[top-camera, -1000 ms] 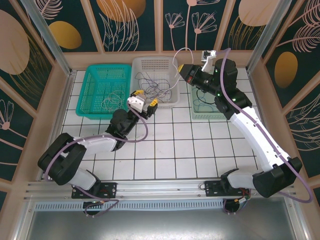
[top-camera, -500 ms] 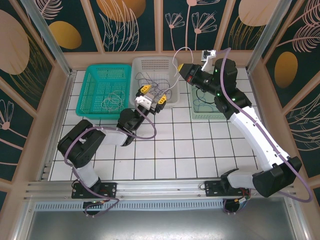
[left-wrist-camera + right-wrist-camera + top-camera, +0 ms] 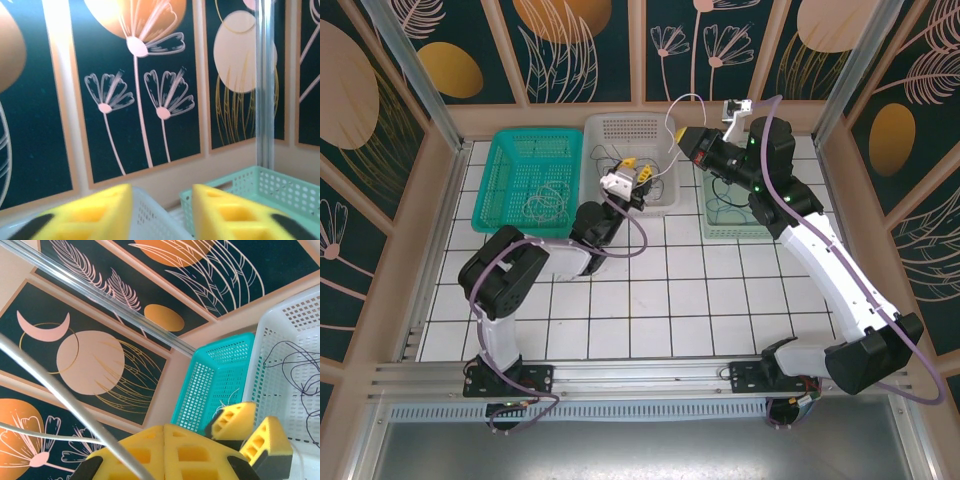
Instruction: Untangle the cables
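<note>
At the near rim of the white basket (image 3: 630,125), my left gripper (image 3: 637,168) hangs with jaws apart and nothing between them. Just beyond it, dark cables (image 3: 618,160) lie knotted inside. Farther back, my right gripper (image 3: 680,134) is clamped on a pale cable (image 3: 672,108) that loops upward. The risk: pull fast and that strand could drag the tangle out, or my left fingers could catch the mesh. No readable labels anywhere.
</note>
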Controlling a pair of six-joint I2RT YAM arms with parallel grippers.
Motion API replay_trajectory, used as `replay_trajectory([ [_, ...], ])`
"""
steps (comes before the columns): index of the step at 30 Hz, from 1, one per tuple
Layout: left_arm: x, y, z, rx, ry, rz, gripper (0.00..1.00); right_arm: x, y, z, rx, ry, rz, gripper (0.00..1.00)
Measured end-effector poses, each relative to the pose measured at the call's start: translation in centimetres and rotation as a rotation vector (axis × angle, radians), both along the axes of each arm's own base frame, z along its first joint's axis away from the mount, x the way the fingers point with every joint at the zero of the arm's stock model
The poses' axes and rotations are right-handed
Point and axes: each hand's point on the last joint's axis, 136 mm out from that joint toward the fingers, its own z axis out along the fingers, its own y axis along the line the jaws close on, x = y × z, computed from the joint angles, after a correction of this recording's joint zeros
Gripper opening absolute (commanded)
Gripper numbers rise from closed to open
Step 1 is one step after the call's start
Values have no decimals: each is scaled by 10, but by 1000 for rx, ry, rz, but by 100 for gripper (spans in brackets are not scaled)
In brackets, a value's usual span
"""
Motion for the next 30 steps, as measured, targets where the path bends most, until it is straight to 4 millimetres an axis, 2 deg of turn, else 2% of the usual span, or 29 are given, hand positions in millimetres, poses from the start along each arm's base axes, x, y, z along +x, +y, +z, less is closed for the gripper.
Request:
replay_trajectory([
  [4, 5, -9, -19, 47, 81, -26, 2, 0, -1, 1, 0, -1, -2, 0],
  [9, 1, -12, -42, 121, 166, -46, 1, -1, -2, -5, -20, 14, -6, 0],
  [16, -19, -5, -58, 241, 257, -79, 3, 12, -5, -15, -76, 36, -28, 0],
  [19, -32, -1, -64, 314, 293, -106, 6, 25, 0, -20, -106, 41, -29, 0],
  [23, -51, 6, -75, 459, 349, -148, 7, 57, 11, -29, -129, 47, -28, 0],
  [27, -69, 22, -79, 555, 382, -146, 6, 91, 34, -59, -130, 92, 18, 0],
  [30, -78, 41, -74, 570, 391, -98, 5, 116, 59, -88, -115, 142, 70, 0],
])
